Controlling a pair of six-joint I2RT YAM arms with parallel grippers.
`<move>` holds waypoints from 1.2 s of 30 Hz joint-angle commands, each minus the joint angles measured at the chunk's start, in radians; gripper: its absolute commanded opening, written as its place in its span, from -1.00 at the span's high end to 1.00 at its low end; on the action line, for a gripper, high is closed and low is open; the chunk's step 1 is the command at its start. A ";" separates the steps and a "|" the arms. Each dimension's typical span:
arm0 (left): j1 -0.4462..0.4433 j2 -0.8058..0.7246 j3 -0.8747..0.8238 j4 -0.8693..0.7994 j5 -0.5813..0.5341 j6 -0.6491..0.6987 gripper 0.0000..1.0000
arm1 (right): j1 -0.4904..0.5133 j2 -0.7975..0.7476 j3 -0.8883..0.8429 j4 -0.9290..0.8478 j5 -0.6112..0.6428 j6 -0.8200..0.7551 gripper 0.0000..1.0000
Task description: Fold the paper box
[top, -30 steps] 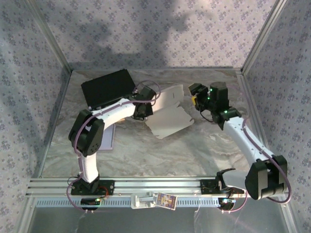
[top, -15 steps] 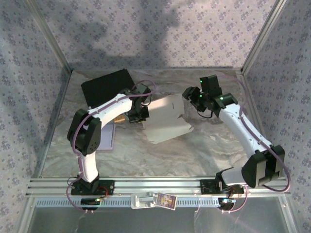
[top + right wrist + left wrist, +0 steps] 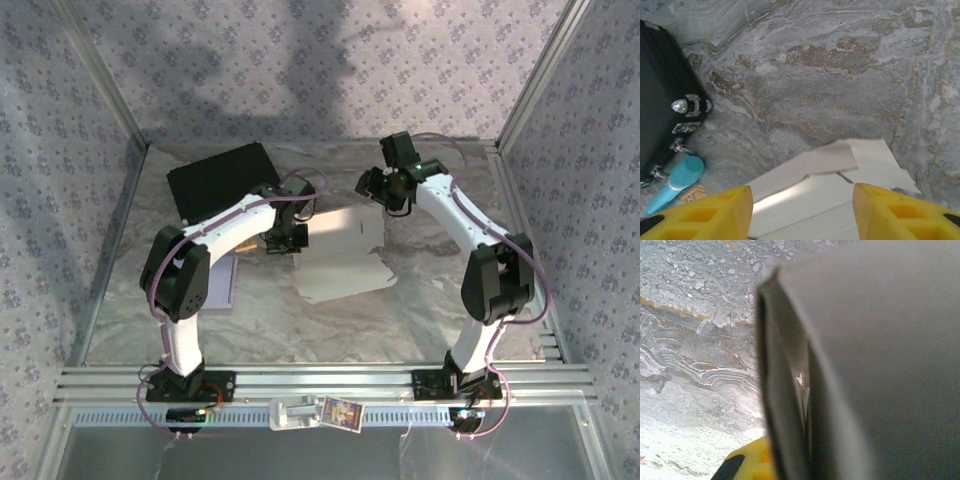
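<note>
The white paper box (image 3: 340,255) lies partly flattened in the middle of the marble table. My left gripper (image 3: 289,238) is shut on its left edge. In the left wrist view the box's grey panels (image 3: 880,365) loom close and blurred, with one yellow finger (image 3: 747,465) beside them. My right gripper (image 3: 369,186) hovers open over the box's far right corner. In the right wrist view its fingertips (image 3: 705,212) stand wide apart, with a loose flap of the box (image 3: 830,160) below and between them, untouched.
A black case (image 3: 222,180) lies at the back left, close to the box; its metal clasps and a teal object (image 3: 682,175) are at the left of the right wrist view. A pale sheet (image 3: 224,285) lies under the left arm. Patterned walls close in three sides.
The right arm has swung left and towards the back, from beside the box to over its far right corner, jaws narrowing slightly. The box has settled flatter. The left gripper keeps its hold.
</note>
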 commanded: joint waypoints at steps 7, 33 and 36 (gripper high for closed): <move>-0.014 -0.016 0.044 -0.012 -0.032 0.031 1.00 | -0.011 0.111 0.059 -0.035 -0.078 -0.117 -0.07; 0.052 -0.074 -0.083 0.204 0.181 0.286 1.00 | -0.213 -0.378 -0.341 0.151 -0.218 -0.047 -0.08; 0.097 -0.084 -0.108 0.211 0.284 0.362 1.00 | -0.278 -0.445 -0.437 0.155 -0.202 -0.054 -0.09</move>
